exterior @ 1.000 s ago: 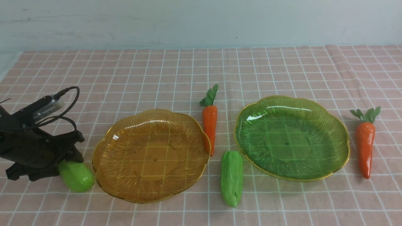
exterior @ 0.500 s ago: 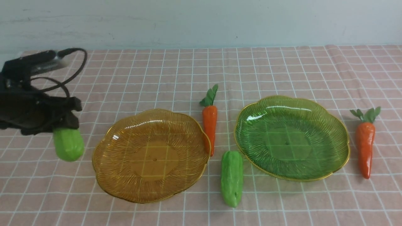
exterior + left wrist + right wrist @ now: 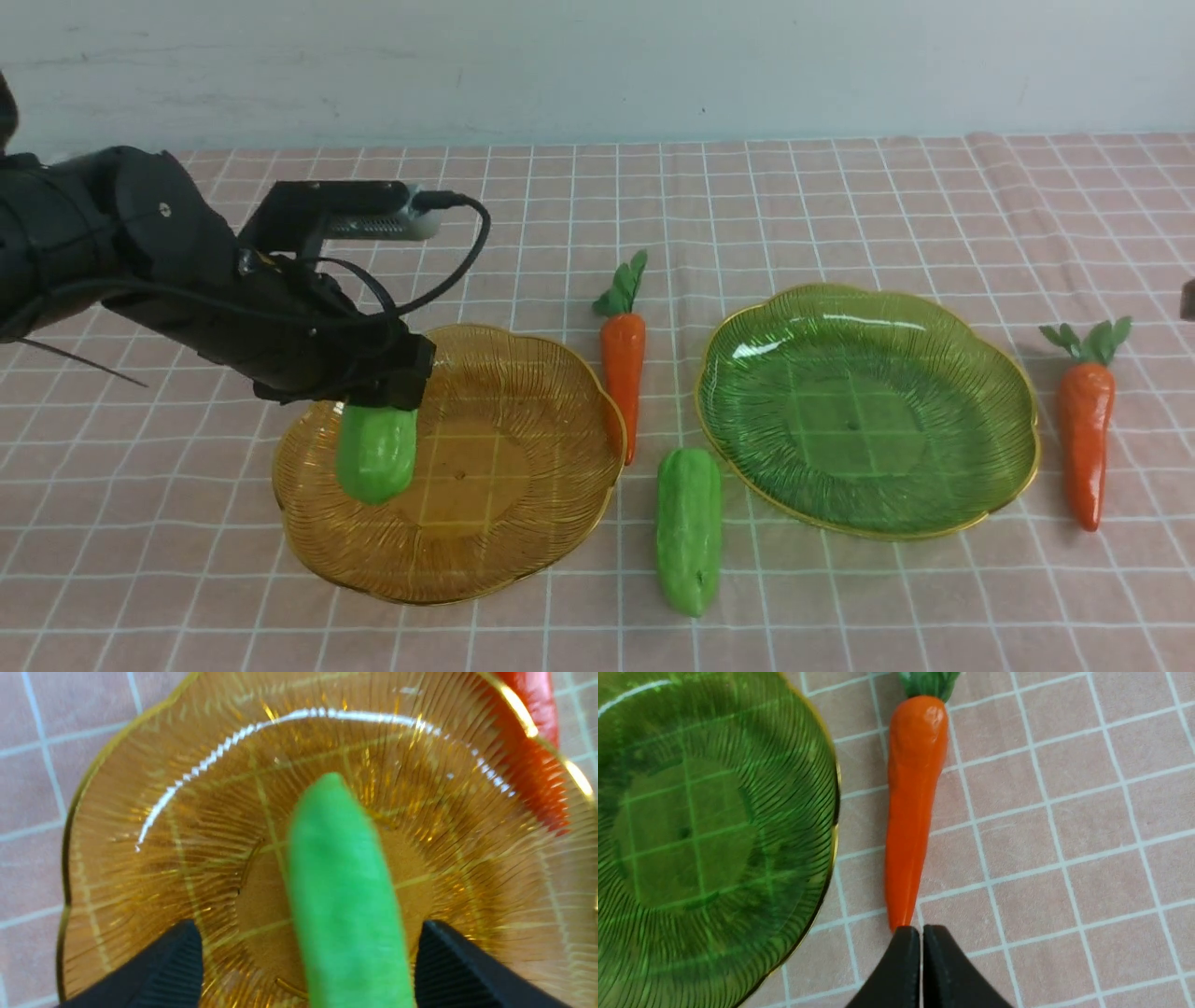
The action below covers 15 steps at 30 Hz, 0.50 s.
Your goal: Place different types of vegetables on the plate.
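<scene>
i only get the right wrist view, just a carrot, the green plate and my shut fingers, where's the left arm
observer: the left fingers are over the amber plate, a cucumber pointing down beneath them.
operator: gripped or loose
observer: they're spread wider than the cucumber, a gap showing beside it.
operator: what else is lying around
observer: a second cucumber and a second carrot lie between the amber plate and the green plate.
</scene>
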Each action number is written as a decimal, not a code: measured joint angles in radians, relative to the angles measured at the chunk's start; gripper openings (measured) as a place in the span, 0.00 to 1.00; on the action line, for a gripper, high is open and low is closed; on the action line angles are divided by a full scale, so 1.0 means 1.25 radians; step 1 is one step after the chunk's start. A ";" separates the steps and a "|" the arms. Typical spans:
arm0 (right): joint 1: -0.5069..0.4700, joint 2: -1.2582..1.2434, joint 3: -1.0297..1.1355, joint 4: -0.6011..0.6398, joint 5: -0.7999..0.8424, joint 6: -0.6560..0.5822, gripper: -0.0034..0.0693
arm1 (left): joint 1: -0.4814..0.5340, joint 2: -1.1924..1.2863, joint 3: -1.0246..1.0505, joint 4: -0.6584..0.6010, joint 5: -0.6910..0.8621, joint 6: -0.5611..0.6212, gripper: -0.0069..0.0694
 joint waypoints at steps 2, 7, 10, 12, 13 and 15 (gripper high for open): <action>0.000 0.045 -0.018 0.006 -0.007 -0.001 0.70 | -0.003 0.000 -0.027 0.000 0.031 0.001 0.82; 0.000 0.115 -0.053 0.059 -0.018 -0.046 0.76 | -0.097 0.000 -0.108 -0.001 0.113 0.001 0.82; 0.000 0.154 -0.073 0.112 -0.025 -0.095 0.75 | -0.183 0.004 -0.112 -0.002 0.126 -0.003 0.82; 0.000 0.174 -0.078 0.128 -0.027 -0.115 0.68 | -0.241 0.018 -0.112 -0.003 0.127 -0.023 0.82; 0.000 0.183 -0.078 0.129 -0.027 -0.120 0.60 | -0.260 0.026 -0.112 -0.003 0.127 -0.030 0.82; 0.000 0.189 -0.079 0.127 -0.028 -0.128 0.46 | -0.297 0.047 -0.112 -0.003 0.127 -0.048 0.82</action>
